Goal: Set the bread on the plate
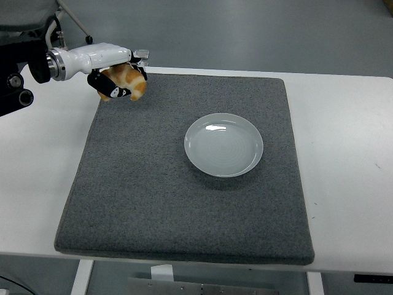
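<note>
My left hand holds a golden-brown piece of bread in the air over the far left corner of the grey mat. Its fingers are curled around the bread, with the white forearm reaching in from the left edge. An empty pale grey plate sits on the mat, right of centre and well to the right of and below the hand. The right arm is out of view.
The grey mat covers most of the white table. A small grey object lies on the floor beyond the table's far edge. A chair base stands at the top left.
</note>
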`<state>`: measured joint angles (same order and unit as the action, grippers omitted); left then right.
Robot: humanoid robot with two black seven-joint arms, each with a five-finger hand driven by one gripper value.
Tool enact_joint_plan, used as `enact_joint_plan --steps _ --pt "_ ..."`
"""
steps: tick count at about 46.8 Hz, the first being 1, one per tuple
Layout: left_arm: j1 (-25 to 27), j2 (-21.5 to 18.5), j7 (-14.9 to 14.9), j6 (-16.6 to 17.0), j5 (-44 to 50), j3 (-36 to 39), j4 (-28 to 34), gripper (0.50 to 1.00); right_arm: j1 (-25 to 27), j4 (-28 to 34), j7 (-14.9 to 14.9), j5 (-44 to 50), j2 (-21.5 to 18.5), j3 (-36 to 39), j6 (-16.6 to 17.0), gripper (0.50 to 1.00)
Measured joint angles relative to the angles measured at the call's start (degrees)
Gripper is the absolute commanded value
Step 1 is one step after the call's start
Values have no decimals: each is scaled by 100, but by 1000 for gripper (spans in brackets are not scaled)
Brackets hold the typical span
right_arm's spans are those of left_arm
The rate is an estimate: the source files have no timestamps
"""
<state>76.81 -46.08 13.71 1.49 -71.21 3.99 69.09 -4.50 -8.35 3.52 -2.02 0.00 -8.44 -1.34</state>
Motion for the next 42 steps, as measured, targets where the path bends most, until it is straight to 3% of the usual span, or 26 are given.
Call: enact_joint_plan --steps 11,42 --pt "463 -77 0 -93 11 -39 15 500 2 0 0 0 0 0 -2 930" --pt "1131 -7 59 -638 18 -633 286 500 -1 0 0 0 0 0 -3 930"
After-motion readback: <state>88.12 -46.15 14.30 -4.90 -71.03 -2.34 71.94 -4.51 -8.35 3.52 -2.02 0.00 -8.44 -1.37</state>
